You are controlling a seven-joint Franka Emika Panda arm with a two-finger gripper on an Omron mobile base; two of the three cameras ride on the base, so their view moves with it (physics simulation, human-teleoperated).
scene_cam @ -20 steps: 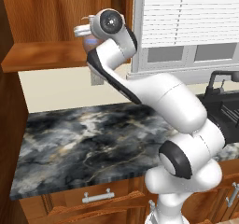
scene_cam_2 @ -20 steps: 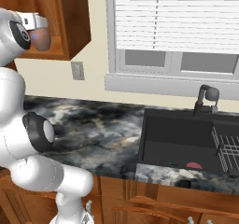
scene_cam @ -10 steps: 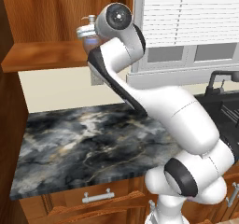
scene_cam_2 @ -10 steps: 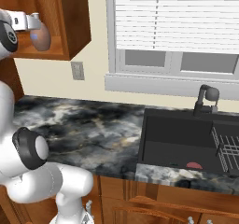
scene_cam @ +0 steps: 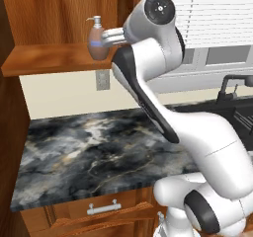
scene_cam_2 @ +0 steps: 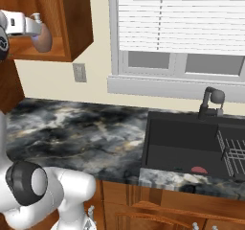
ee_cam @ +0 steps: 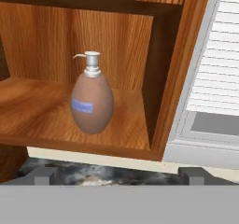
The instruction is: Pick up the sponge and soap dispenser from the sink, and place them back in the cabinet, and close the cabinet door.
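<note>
The soap dispenser [ee_cam: 92, 97] stands upright on the cabinet [ee_cam: 56, 111] shelf, so I keep my claw [ee_cam: 116, 176] spread, gripping nothing.

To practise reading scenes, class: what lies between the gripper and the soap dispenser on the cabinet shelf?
Nothing. In the hand view the soap dispenser stands alone on the shelf, with bare wood and open air before the open gripper.
</note>
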